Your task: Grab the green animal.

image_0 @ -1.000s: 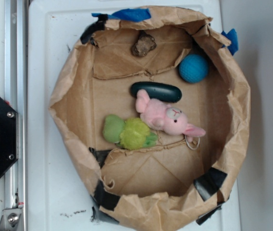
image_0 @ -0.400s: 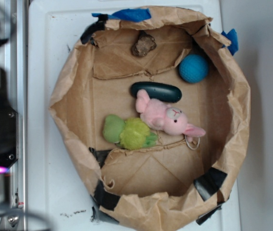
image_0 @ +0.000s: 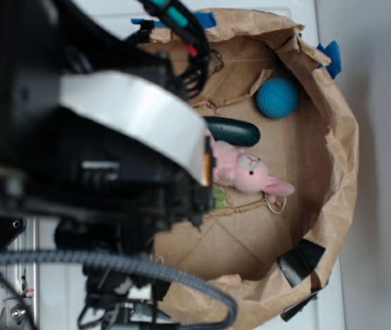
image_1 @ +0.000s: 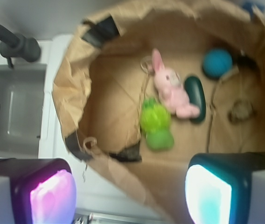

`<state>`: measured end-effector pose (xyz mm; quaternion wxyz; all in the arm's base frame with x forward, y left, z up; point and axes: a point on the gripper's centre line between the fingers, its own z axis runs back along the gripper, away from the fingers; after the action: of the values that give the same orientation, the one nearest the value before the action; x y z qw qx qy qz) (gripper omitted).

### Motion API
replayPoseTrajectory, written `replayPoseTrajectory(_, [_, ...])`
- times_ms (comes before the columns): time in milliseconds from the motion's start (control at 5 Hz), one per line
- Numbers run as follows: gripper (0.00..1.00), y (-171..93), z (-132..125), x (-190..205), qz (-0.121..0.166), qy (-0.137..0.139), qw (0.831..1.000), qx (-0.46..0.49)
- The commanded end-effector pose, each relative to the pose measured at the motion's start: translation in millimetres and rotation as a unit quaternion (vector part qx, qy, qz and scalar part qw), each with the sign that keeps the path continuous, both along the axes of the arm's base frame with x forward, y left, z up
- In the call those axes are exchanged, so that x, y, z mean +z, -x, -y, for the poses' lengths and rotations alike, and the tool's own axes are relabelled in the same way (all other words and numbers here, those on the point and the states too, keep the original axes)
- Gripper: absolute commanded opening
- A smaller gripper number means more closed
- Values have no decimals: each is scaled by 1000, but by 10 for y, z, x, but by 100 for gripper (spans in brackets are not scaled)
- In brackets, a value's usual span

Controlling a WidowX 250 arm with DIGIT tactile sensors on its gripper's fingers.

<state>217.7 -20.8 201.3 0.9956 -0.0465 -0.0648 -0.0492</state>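
The green animal (image_1: 156,127) lies on the floor of a round brown paper basin (image_1: 72,93) set on a white worktop (image_1: 53,56); its bright lime body touches the pink plush bunny (image_1: 172,89), and its duller green end points towards the jaws in the wrist view; a dark green oblong object (image_1: 196,92) rests just beside the bunny on its far side from the green animal, with a blue ball (image_1: 216,63) near the basin wall beyond it; the jaws stand wide apart, holding nothing, with two fingers (image_1: 53,196) at the bottom corners of the wrist view and the green animal between and beyond them; in the exterior view the black arm (image_0: 78,137) covers the left part of the basin and hides almost all of the green animal, only a green sliver (image_0: 219,198) showing below the bunny (image_0: 247,172); a grey sink (image_1: 11,112) sits beside the basin.
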Motion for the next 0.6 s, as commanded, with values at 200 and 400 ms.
replayPoseTrajectory(200, [100,-147,-254,-934,-3,-10,1000,-11])
replayPoseTrajectory(400, [100,-145,-277,-981,-4,-3,1000,-10])
